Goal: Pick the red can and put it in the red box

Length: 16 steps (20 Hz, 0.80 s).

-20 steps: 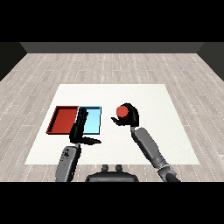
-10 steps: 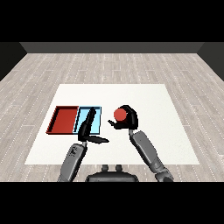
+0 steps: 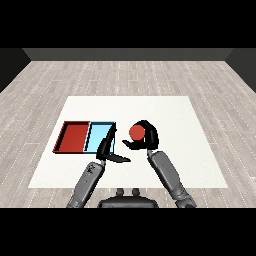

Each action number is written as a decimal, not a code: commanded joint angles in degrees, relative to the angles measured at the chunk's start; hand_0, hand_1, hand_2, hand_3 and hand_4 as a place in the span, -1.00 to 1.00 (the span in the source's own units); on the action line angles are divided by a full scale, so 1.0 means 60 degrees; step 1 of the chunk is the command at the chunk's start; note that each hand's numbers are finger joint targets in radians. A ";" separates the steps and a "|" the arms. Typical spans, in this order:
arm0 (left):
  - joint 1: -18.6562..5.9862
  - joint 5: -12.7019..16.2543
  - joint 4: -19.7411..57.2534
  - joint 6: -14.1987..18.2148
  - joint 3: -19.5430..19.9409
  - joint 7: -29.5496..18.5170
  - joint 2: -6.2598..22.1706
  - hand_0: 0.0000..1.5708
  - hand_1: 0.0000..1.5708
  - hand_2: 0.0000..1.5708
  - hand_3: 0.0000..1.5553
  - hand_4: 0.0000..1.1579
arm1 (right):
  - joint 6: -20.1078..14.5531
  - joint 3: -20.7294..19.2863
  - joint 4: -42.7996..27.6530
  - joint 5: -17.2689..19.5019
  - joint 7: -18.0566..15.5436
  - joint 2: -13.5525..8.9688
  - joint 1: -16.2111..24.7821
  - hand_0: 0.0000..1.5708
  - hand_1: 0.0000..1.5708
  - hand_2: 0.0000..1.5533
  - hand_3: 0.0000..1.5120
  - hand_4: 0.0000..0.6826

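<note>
Red tray (image 3: 74,137) and light blue tray (image 3: 99,135) well left of right hand (image 3: 145,137), curled around red can (image 3: 136,131). Left hand (image 3: 106,149) open over blue tray. Best carried leftward to that hand, which is coming to take it.

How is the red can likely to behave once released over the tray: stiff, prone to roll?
The red can, held by the right hand with curled fingers, looks rigid. Its round shape suggests it may roll if laid sideways; the red tray has a rim that should stop it.
</note>
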 commanded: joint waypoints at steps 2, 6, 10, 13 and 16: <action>-0.0002 0.0295 0.1154 0.0166 -0.0194 -0.0814 -0.0002 -1.00 -1.00 -1.00 -1.00 -1.00 | 0.0324 -0.0045 0.0049 0.0011 -0.0464 0.0086 0.0168 0.85 0.85 0.86 0.85 0.91; -0.0294 0.0522 0.1052 0.0318 -0.0444 -0.0397 -0.0002 -1.00 -1.00 -1.00 -1.00 -1.00 | -0.0178 0.0234 -0.0033 -0.0034 -0.0245 0.0088 -0.0111 0.87 0.87 0.86 0.84 0.91; -0.0741 0.0840 0.1493 0.0669 -0.0664 -0.0438 -0.0002 -1.00 -1.00 -1.00 -1.00 -1.00 | 0.0028 0.0368 -0.0599 0.0251 0.0139 0.0089 0.0189 0.86 0.86 0.84 0.83 0.92; -0.0556 0.1040 0.1515 0.0599 -0.0862 -0.0491 -0.0002 -1.00 -1.00 -1.00 -1.00 -1.00 | -0.0355 0.0684 -0.0184 0.0082 -0.0507 0.0089 0.0334 0.87 0.87 0.84 0.83 0.95; -0.0993 0.1305 0.1824 0.0472 -0.0640 -0.0554 -0.0002 -1.00 -1.00 -1.00 -1.00 -1.00 | 0.0013 0.0591 -0.0520 -0.0116 -0.0520 0.0089 0.0357 0.88 0.88 0.86 0.83 0.98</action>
